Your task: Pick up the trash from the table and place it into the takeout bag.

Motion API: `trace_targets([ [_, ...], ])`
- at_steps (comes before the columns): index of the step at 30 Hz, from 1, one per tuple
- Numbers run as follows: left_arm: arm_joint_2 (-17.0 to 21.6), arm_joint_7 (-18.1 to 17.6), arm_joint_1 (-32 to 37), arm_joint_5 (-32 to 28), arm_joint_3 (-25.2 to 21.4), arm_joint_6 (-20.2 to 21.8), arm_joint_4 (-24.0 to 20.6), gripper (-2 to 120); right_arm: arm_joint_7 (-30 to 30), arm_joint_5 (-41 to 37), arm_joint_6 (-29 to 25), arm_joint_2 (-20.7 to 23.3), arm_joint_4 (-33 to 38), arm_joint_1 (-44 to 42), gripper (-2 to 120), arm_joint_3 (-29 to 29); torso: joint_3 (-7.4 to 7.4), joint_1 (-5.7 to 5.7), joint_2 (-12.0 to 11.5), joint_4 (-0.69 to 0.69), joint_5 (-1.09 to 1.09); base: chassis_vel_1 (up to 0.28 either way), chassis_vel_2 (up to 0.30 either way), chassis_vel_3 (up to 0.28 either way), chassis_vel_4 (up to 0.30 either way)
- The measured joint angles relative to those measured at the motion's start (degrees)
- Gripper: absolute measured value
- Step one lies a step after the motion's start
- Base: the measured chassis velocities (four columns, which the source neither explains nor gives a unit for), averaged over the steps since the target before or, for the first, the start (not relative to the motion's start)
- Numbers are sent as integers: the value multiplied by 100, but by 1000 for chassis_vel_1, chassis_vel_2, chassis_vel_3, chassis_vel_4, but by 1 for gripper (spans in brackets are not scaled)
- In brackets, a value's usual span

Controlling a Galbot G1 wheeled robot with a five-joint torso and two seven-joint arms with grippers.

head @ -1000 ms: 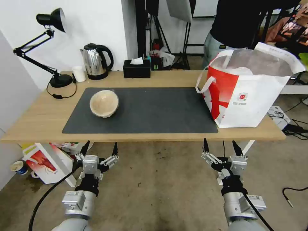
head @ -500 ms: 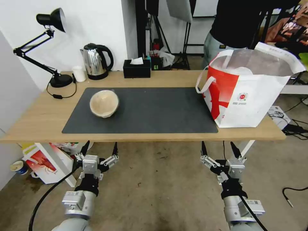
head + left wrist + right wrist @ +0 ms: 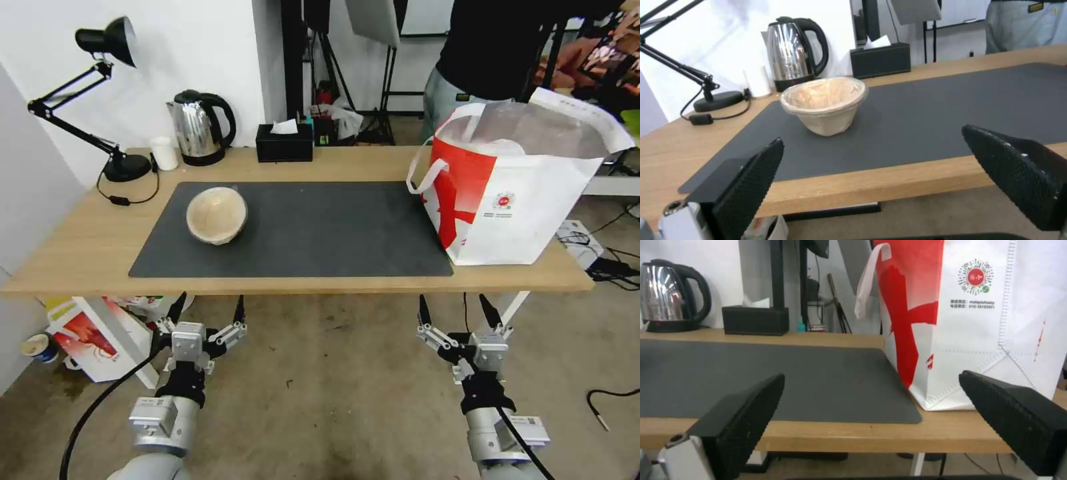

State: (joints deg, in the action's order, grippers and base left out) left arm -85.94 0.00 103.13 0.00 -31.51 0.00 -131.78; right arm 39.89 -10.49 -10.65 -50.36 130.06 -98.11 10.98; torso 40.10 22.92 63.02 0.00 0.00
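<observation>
Bowl left on light-wood table (image 3: 87,247), both tools spread wide.
Round beige bowl (image 3: 217,215) on dark grey mat (image 3: 320,227) looks light, thin-walled; left tool (image 3: 206,311) should pinch its rim; right tool (image 3: 455,312) waits low.

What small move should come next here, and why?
Probably raise the left gripper toward the round beige bowl. The bowl sits upright on the dark grey mat, ungrasped, while both open grippers hang below the table edge; the right gripper is nearer the white-and-red takeout bag.

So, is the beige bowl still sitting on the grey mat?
Yes, the beige bowl rests on the grey mat's left part, untouched.
</observation>
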Motion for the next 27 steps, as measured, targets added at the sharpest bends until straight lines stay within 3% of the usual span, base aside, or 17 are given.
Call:
trace_targets([
  [27,0,0,0,0,0,0,0,100,-38,22,-4,7,1,-32,100,16,0,0,1,0,0,0,0,0,0],
])
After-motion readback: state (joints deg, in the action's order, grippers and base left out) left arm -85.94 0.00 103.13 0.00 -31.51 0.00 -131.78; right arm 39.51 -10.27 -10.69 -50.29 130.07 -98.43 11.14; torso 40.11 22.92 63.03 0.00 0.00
